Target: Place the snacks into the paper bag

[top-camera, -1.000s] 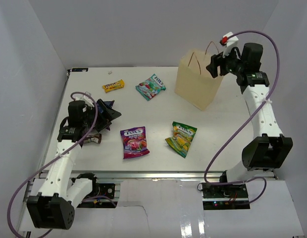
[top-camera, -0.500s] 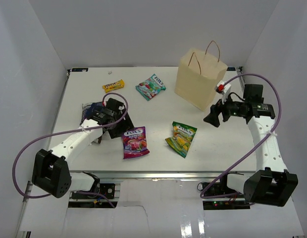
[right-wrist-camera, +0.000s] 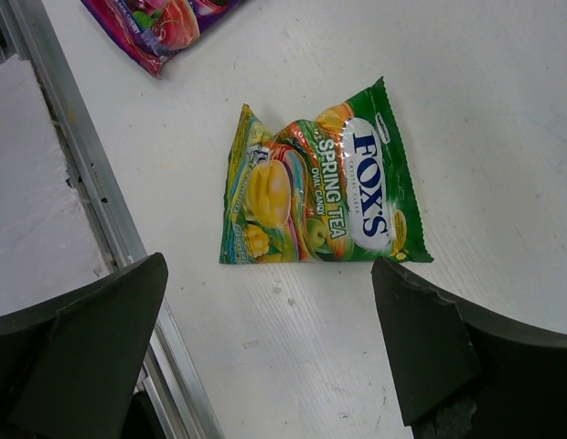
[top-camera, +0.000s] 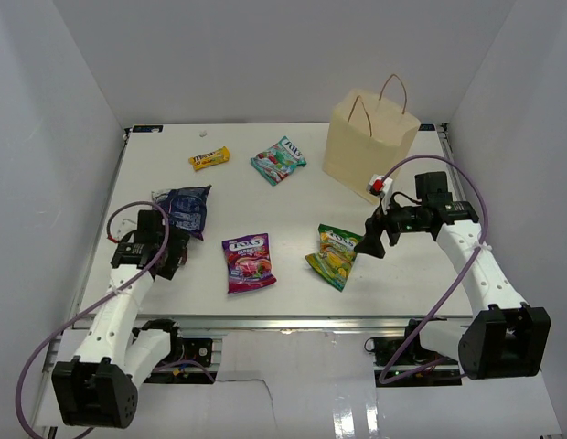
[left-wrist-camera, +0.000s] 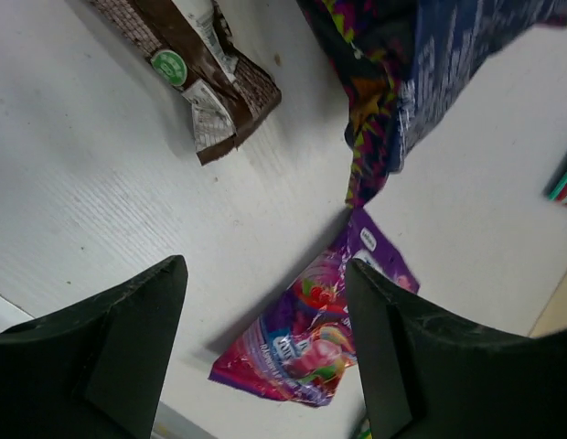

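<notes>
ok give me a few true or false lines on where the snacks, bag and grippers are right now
1. The right gripper is open, aimed at the green-yellow packet, which lies flat on the table. True.
2. The paper bag lies on its side. False: it stands upright at the far right of the table, handles up.
3. The left gripper is shut on the purple packet. False: it is open and holds nothing; the purple packet lies on the table.
4. The yellow bar and the teal packet lie on the table, outside the bag. True.
</notes>
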Available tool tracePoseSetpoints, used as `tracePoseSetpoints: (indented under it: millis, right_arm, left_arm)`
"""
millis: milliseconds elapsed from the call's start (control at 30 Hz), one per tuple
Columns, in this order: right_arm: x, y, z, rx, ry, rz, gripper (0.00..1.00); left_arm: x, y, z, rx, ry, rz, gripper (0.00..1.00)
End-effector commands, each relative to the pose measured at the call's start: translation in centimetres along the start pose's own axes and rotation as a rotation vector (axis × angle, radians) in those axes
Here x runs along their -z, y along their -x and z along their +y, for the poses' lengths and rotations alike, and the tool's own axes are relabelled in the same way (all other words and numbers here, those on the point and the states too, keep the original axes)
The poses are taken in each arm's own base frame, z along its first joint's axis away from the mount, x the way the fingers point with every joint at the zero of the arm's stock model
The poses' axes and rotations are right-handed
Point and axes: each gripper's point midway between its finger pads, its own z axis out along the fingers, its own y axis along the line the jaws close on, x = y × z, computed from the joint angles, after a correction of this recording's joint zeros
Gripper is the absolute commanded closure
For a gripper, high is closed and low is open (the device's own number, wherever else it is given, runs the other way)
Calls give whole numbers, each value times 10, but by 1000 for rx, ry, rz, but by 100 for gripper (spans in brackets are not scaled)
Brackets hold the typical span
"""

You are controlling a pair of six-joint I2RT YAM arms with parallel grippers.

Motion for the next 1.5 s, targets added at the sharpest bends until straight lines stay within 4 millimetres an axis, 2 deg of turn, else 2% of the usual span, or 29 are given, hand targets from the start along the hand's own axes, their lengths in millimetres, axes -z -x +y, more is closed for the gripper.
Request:
tracePoseSetpoints:
  millis: [0, 67, 133, 167, 267, 300, 467, 800, 933, 1033, 1067, 1233, 1300, 1400, 1467]
  right_arm:
    - [-6, 16, -5, 29, 4, -45, 2]
    - [-8, 18, -4, 24, 9, -49, 2]
    - [-8, 20, -5, 31, 8, -56, 2]
    - [-9, 21, -5, 31, 7, -58, 2]
    - [-9, 20, -5, 34, 5, -60, 2]
    - [-9, 20, -5, 34, 5, -60, 2]
    - [-9, 20, -5, 33, 9, -60, 2]
    - [-10, 23, 0, 31, 33, -58, 2]
    - [-12, 25, 7, 39, 61, -55, 2]
    - [-13, 28, 11, 49, 75, -54, 2]
    - [-13, 27, 11, 49, 77, -53, 2]
    - [-15, 30, 15, 57, 89, -52, 2]
    - [-15, 30, 17, 59, 99, -50, 2]
    - [-15, 33, 25, 85, 140, -50, 2]
    - [-14, 36, 41, 131, 215, -58, 2]
  left_arm:
    - [-10, 18, 4, 204, 38, -24, 20]
    - [-21, 29, 15, 328, 93, -11, 21]
    - [-33, 22, 22, 389, 143, 53, 22]
    - [-37, 26, 26, 420, 158, 55, 23]
    - [-52, 33, 30, 455, 158, 59, 25]
    - [-56, 37, 25, 463, 129, 61, 26]
    - [-78, 41, 38, 458, 191, 90, 30]
    - [-100, 48, 45, 397, 205, 93, 40]
    - [-102, 53, 45, 376, 192, 82, 48]
    - [-100, 51, 41, 369, 159, 99, 58]
    - [-100, 51, 41, 360, 154, 98, 66]
    - [-93, 49, 41, 331, 121, 88, 83]
    - [-86, 52, 38, 307, 87, 71, 91]
    - [-71, 50, 35, 265, 39, 57, 97]
    - [-56, 45, 33, 241, -12, 56, 100]
